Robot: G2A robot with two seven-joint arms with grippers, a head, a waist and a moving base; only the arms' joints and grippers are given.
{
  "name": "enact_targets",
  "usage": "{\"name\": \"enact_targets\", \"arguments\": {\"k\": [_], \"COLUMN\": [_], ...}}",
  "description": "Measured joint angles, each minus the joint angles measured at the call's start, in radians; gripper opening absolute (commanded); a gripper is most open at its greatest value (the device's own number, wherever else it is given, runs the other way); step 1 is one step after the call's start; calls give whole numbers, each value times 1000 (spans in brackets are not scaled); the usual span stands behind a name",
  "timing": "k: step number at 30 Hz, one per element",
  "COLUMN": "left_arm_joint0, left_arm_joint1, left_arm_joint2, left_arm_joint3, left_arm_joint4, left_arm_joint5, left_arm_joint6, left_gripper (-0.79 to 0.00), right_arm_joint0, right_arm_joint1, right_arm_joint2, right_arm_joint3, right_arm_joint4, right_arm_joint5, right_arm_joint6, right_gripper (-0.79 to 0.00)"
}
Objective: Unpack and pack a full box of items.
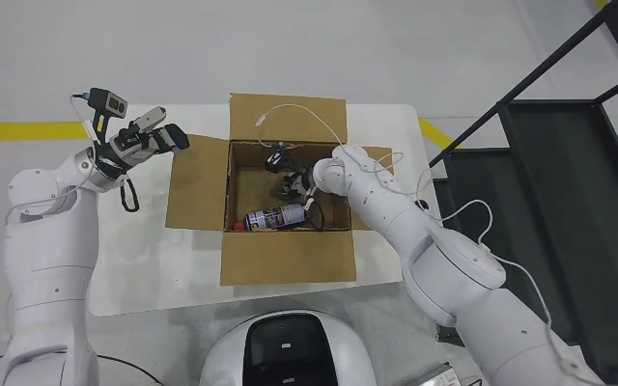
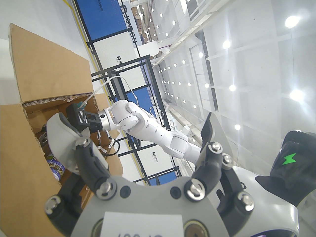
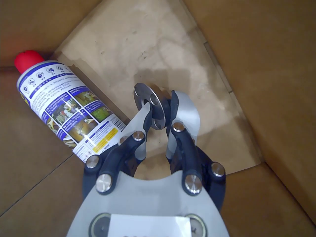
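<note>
Two items occupy the open brown cardboard box point(image 1: 288, 256) on the white worktop point(image 1: 145, 261): a round steel flange point(image 3: 141, 92), clamped between the fingers of the right gripper point(image 3: 160, 104) low inside the box, and a blue-and-white spray can with a red cap point(image 3: 66, 104), lying on its side nearby. Outside the box, the left gripper point(image 1: 169, 138) hangs with its fingers spread apart.

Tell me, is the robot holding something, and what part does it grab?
The right gripper pinches a metal flange by its edge; the left gripper holds nothing.
</note>
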State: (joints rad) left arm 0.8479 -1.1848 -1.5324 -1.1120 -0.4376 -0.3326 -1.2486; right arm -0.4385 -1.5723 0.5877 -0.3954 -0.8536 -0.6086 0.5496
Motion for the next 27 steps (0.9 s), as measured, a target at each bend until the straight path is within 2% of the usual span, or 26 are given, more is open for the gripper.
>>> {"name": "enact_targets", "arguments": {"k": [10, 16, 22, 27], "left_arm_joint0": [0, 0, 0, 0], "left_arm_joint1": [0, 0, 0, 0], "left_arm_joint2": [0, 0, 0, 0], "left_arm_joint3": [0, 0, 0, 0], "left_arm_joint4": [0, 0, 0, 0], "left_arm_joint5": [0, 0, 0, 0], "left_arm_joint6": [0, 0, 0, 0], "left_gripper": [0, 0, 0, 0], "right_arm_joint0": [-19, -58, -148, -296], "right_arm_joint1": [44, 89, 159, 235], "right_arm_joint2": [57, 106, 199, 334], "right_arm_joint3": [-39, -155, -379, -664], "right_arm_joint4": [25, 34, 34, 36], "right_arm_joint5": [-37, -67, -36, 0], "right_arm_joint6": [-14, 14, 76, 163], "right_gripper": [-785, -785, -785, -785]}}
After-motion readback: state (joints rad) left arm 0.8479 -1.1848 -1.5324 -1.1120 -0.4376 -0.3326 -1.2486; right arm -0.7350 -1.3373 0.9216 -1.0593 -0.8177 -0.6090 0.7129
